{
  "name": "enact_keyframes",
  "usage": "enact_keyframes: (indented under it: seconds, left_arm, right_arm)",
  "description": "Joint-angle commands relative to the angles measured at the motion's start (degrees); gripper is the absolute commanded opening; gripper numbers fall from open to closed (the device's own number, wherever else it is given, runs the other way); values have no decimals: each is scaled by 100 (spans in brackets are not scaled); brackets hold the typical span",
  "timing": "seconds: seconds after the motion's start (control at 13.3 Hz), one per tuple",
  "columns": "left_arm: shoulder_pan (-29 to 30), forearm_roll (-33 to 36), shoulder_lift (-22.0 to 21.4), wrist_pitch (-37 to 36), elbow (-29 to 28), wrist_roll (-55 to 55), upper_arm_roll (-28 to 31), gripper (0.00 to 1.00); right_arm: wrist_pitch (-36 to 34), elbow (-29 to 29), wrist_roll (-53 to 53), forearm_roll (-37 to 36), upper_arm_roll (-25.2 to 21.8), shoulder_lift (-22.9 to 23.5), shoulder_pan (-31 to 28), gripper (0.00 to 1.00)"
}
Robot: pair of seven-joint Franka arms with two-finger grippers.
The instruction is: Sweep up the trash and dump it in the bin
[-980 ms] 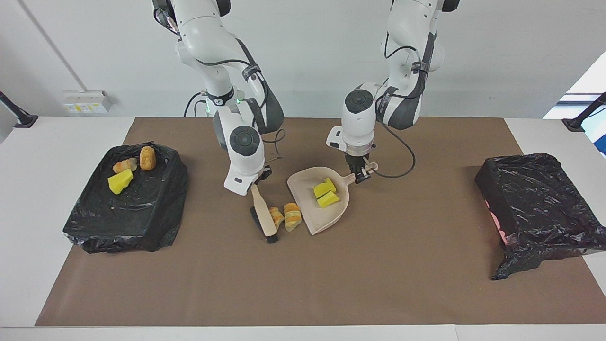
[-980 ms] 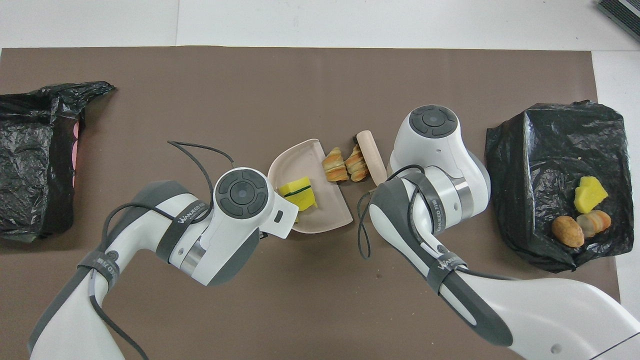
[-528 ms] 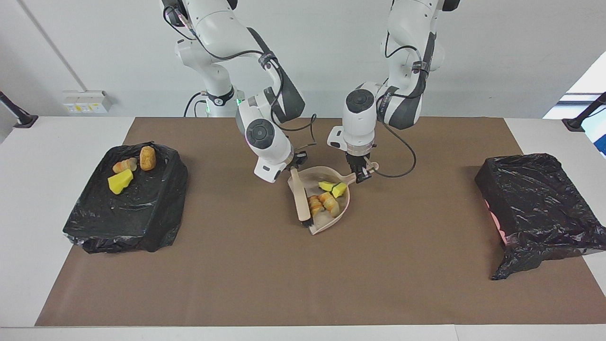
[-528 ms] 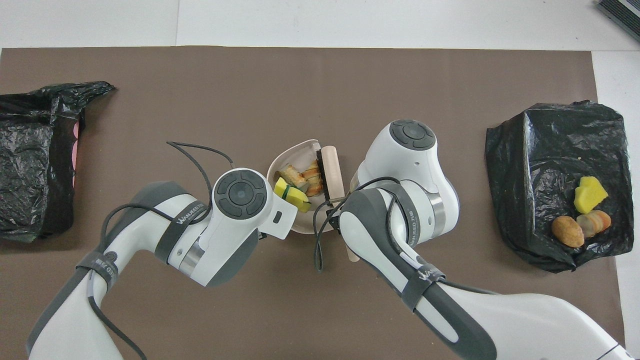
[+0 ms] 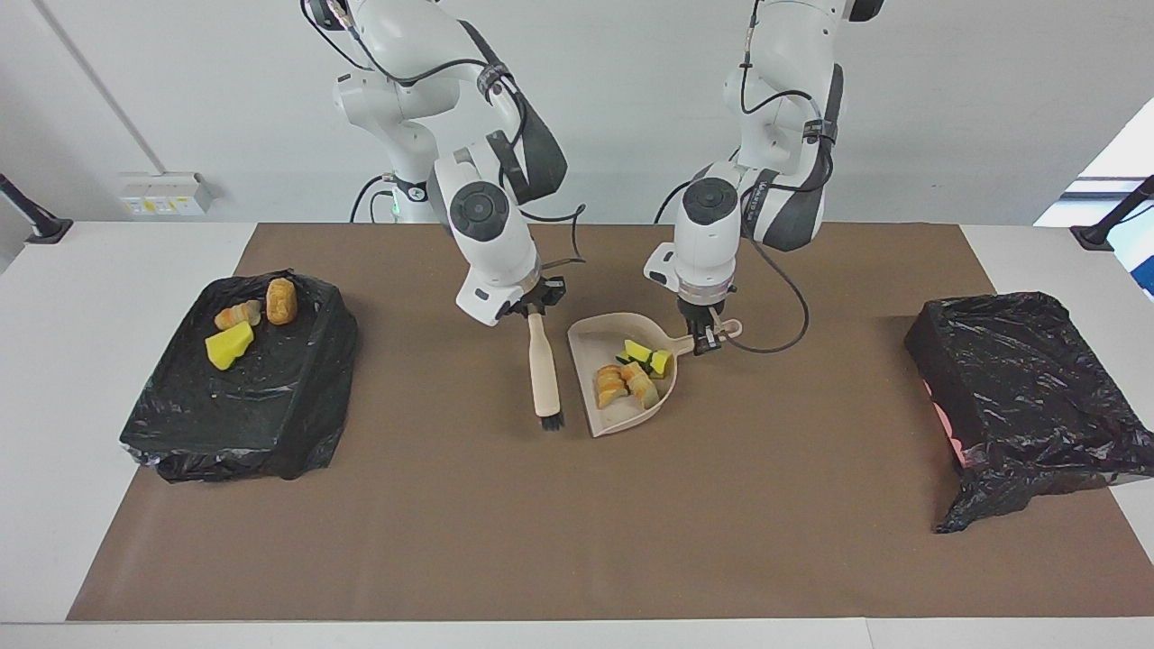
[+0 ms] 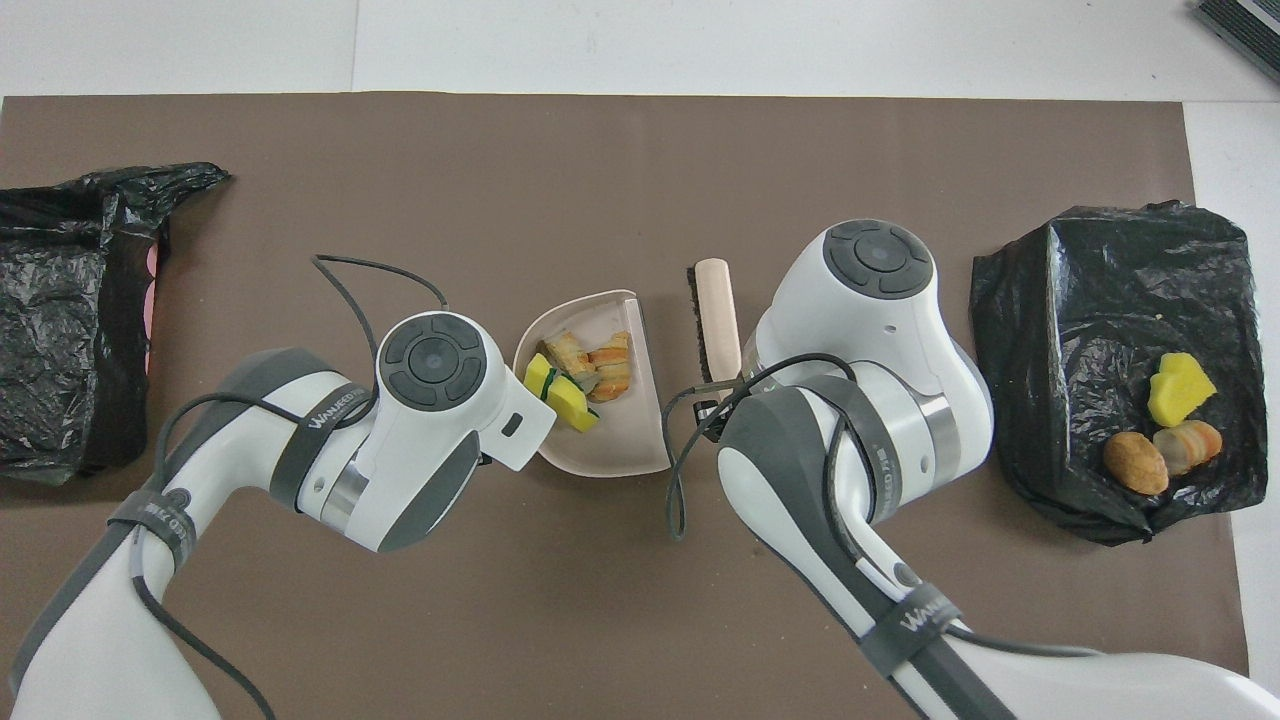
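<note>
Four bits of trash [image 5: 631, 371], two yellow spongy chunks and two orange-brown striped bread pieces, lie heaped inside a beige dustpan [image 5: 602, 415] at the middle of the brown table mat [image 5: 577, 541]. The left gripper [image 5: 706, 335] is clamped on the dustpan's handle, at the end nearer the robots. Just beside the dustpan, toward the right arm's end of the table, the right gripper [image 5: 534, 309] pinches the end of a beige brush [image 5: 543, 370], which extends roughly level away from the robots with its black bristles pointing down toward the mat. Three more pieces [image 5: 243, 326], one yellow and two orange-brown, rest on a black-bagged bin [image 5: 243, 406] at the right arm's end. A second black-bagged bin [image 5: 1028, 397] sits at the left arm's end.
</note>
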Motion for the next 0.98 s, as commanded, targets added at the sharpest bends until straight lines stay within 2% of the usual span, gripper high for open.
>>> enact_keyframes:
  seconds: [0.0,0.15,0.38,0.53,0.68,0.9]
  left_arm:
    - [346,20,-248,37,-80,617,-16,0]
    - [706,20,-476,19,-53,986,-16,0]
    - [1417,-163,-758,-77,43,1646,-16,0]
    - [1962,-314,-768,-663,550,1980,1,0]
    - [2655,-472,-715,-1297,1114,2217,2,0]
    - [3693,-490,-461,-1465,1746,3342,28,0]
  right_arm:
    - [-457,-165,744,-126,94,-542,-38,0]
    - [-634,-305,1463,-91,112,-745,277,0]
    - [-92,-1303,1591,469,120,-1367,709,0]
    - [366,-2017,1328,691,120,-1633,980,0]
    - [403,-2160,1388,700,120,-1660,1175,0]
    - [551,-2423,1414,709,129,-1634,1360,0]
